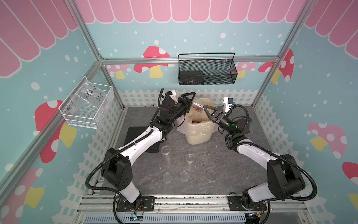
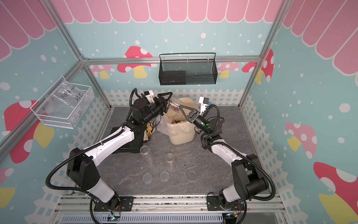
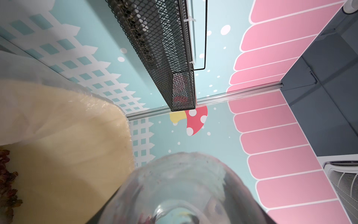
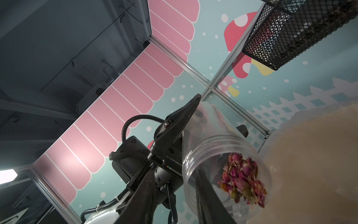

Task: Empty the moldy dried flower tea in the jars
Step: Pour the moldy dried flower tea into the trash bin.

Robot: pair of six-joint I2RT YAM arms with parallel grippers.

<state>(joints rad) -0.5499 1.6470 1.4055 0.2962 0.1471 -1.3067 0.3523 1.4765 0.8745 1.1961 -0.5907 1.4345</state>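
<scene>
My left gripper (image 1: pixel 192 103) is shut on the base of a clear jar (image 1: pixel 197 105) (image 2: pixel 174 104), which it holds tilted, mouth down, over the cream bin (image 1: pixel 197 135). Reddish-pink dried flower tea (image 4: pixel 242 178) is piled at the jar's mouth (image 4: pixel 224 164). More tea (image 2: pixel 177 121) lies in the bin. My right gripper (image 1: pixel 204 108) is at the jar's mouth, open, with the rim's wall between its fingers (image 4: pixel 139 203). Two other jars (image 1: pixel 166 153) (image 1: pixel 190 158) stand upright and lidless on the table. Three round lids (image 1: pixel 167 177) (image 1: pixel 184 176) (image 1: pixel 211 175) lie flat in front of them.
A clear bag liner (image 1: pixel 182 126) hangs over the bin's rim. Beneath my left arm there is a black case (image 1: pixel 133 135), with yellow pliers (image 2: pixel 149 130) beside it. A black mesh basket (image 1: pixel 207 71) hangs on the back wall and a white wire basket (image 1: pixel 87 104) on the left wall.
</scene>
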